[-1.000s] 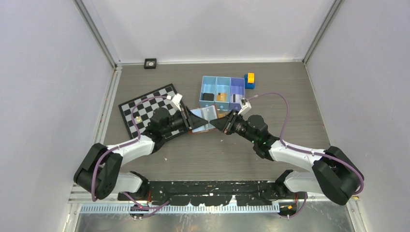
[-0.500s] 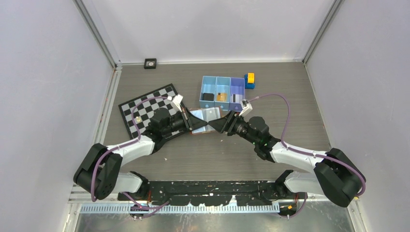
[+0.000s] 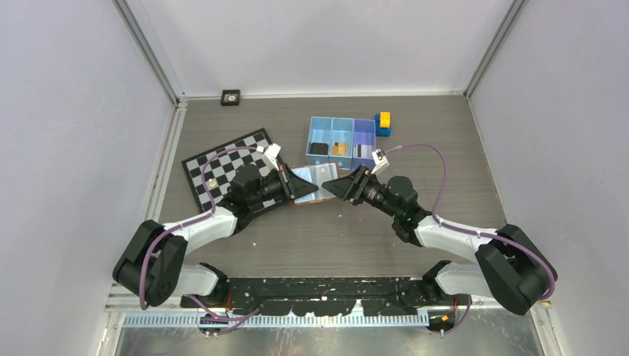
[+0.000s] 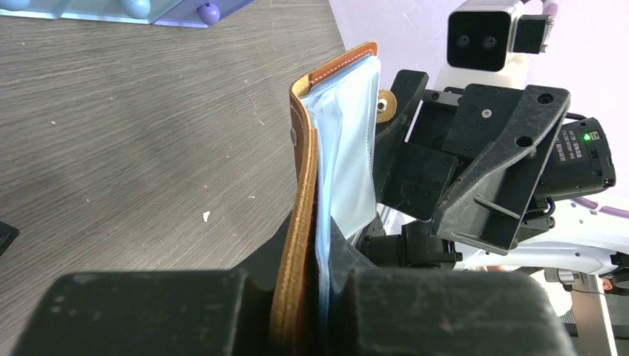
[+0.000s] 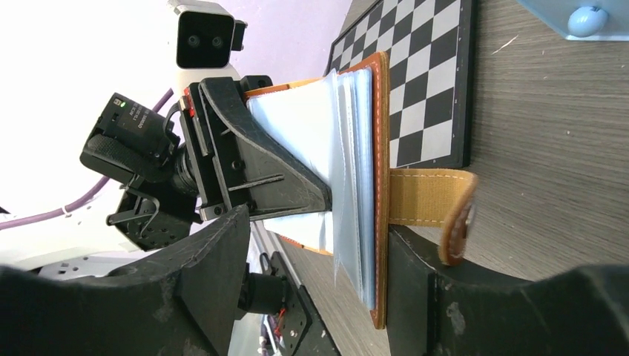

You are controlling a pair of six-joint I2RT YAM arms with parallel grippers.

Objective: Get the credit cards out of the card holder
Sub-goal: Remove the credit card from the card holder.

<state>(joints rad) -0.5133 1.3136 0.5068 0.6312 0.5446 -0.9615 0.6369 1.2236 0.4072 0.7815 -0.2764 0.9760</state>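
Card holder (image 3: 317, 176) in left gripper (image 3: 295, 186); right gripper (image 3: 335, 187) spread.

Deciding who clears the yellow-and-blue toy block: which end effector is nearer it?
Right. The right end effector is down-left of the toy block in the top view, open around the card holder; the left end effector is farther left, shut on the holder's other end.
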